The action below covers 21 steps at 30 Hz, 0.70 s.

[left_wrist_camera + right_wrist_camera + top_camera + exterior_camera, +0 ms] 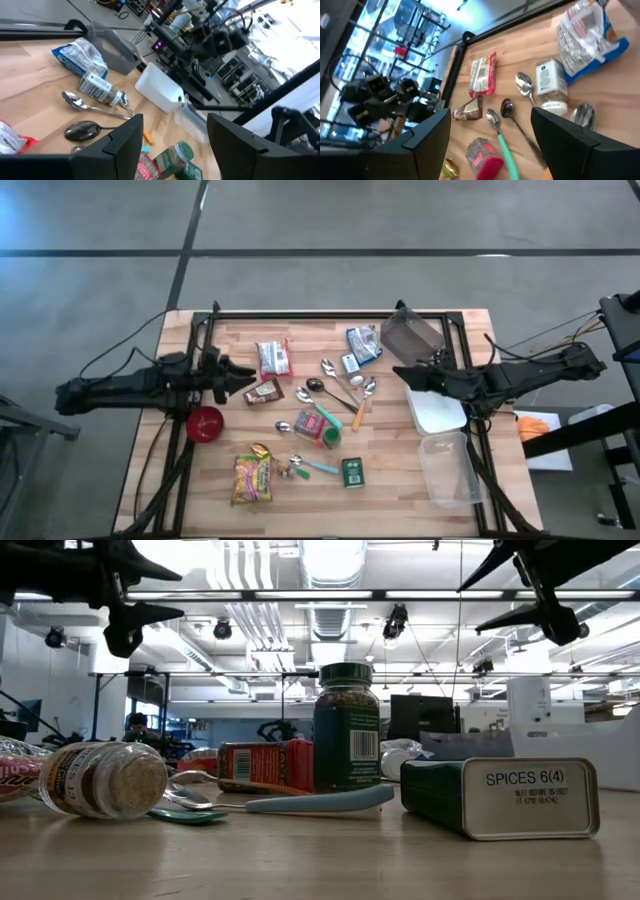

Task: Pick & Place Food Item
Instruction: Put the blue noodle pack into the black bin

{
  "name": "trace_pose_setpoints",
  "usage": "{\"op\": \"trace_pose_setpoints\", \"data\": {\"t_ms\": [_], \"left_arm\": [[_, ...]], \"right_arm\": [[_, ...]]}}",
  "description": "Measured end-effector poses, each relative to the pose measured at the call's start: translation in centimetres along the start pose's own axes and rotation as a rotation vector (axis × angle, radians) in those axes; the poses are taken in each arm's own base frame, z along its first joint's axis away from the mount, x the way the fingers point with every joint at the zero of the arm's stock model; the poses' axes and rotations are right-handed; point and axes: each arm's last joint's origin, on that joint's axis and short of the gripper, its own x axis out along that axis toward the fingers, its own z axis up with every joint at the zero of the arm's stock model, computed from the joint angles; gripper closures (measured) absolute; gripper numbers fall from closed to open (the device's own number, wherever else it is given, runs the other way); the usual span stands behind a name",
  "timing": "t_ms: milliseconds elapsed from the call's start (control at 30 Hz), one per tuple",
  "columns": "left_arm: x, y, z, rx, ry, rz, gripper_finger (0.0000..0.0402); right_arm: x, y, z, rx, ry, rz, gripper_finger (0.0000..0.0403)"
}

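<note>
Food items lie spread over the wooden table: a red-and-white snack packet [273,358], a brown wedge-shaped packet [264,391], a blue-and-white bag [363,343], a yellow noodle packet [252,477], a green-capped spice jar [330,431] and a green spice tin [352,471]. My left gripper [245,380] hovers open above the table's left side, just left of the brown packet, with nothing between its fingers [175,120]. My right gripper [400,372] hovers open above the right side, near the spoons [335,385], also holding nothing [491,114]. Both hang high in the low view [150,595] [520,590].
A red bowl [205,423] sits at the left under my left arm. A dark grey bin [410,335], a white container [437,410] and a clear container [448,468] line the right edge. Several spoons and a small jar [100,778] lie mid-table.
</note>
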Motion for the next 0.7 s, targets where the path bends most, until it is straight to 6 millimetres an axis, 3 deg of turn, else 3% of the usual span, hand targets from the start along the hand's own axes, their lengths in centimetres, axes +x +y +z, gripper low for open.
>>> {"op": "trace_pose_setpoints", "data": {"t_ms": [433, 700], "left_arm": [[-0.3, -1.1, 1.4, -0.022, -0.099, -0.042, 0.0181], [-0.3, -1.2, 1.5, -0.016, -0.109, -0.050, 0.0181]], "right_arm": [[0.6, 0.5, -0.4, 0.157, 0.005, 0.028, 0.0131], [2.4, 1.3, -1.3, 0.219, -0.039, 0.053, 0.0131]]}}
